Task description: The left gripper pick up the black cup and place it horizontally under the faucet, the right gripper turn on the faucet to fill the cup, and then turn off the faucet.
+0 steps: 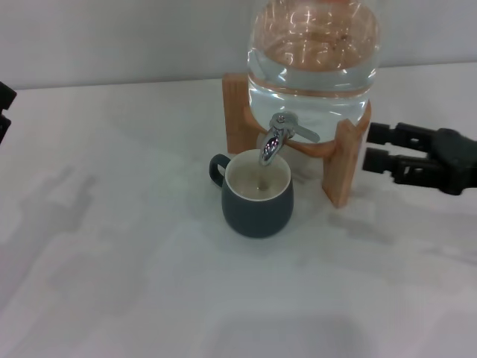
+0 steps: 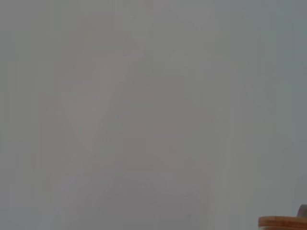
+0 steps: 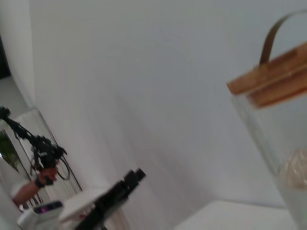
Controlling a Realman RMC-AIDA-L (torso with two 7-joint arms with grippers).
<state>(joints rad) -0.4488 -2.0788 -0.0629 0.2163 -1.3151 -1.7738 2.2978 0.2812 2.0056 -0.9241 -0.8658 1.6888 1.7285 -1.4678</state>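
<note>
Sitting under chrome faucet: squat black cup.

Black cup sits upright right under the faucet, handle pointing left, cream inside showing. The chrome faucet's spout points down into it, lever sticking right.

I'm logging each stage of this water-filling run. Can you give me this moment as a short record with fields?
cup: black cup upright on the table, directly under the faucet
water: thin stream running into the cup
dispenser: glass jar on wooden stand
right pincer: open, beside the stand, touching nothing
left pincer: at the table's far left edge, away from the cup
</note>
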